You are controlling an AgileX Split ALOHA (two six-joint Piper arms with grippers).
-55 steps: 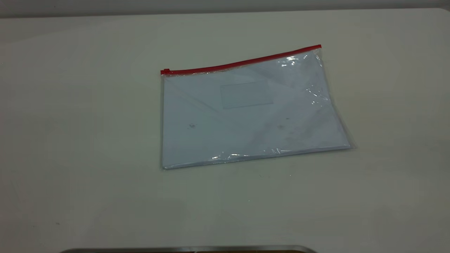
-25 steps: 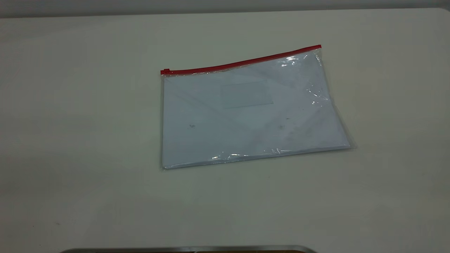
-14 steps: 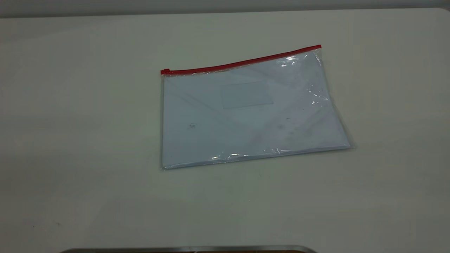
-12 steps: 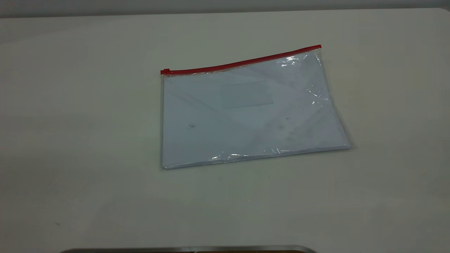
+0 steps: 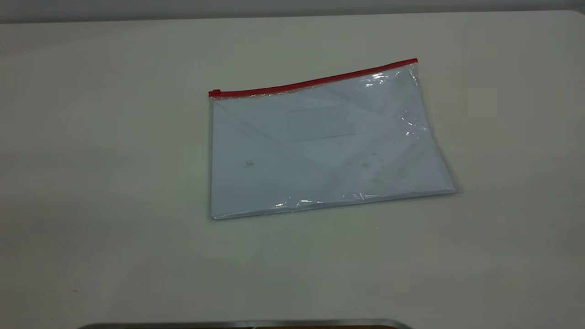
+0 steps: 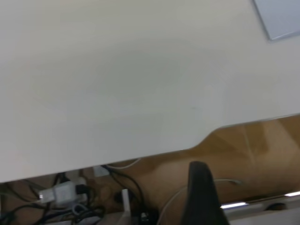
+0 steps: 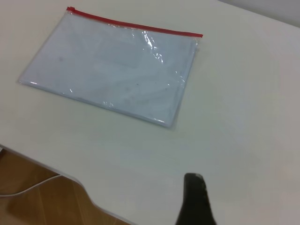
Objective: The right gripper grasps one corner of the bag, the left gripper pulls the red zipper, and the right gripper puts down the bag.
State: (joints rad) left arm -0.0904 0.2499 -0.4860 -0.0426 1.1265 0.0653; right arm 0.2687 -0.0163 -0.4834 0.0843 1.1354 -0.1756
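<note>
The bag (image 5: 320, 146) lies flat on the table, clear plastic with white paper inside. The red zipper (image 5: 315, 82) runs along its far edge, with the slider tab (image 5: 215, 92) at the left end. The red-tipped corners are at both ends. Neither gripper shows in the exterior view. The right gripper (image 7: 194, 197) hangs over bare table near the table's edge, well apart from the bag (image 7: 112, 70) and its zipper (image 7: 136, 26). The left gripper (image 6: 199, 187) is beyond the table's edge, over the floor, and only a plain corner of the bag (image 6: 281, 16) shows there.
The white table (image 5: 91, 183) surrounds the bag on all sides. A metal rim (image 5: 247, 324) lies along the near edge. In the left wrist view the table's curved edge (image 6: 206, 138) shows, with cables and plugs (image 6: 70, 197) on the floor below.
</note>
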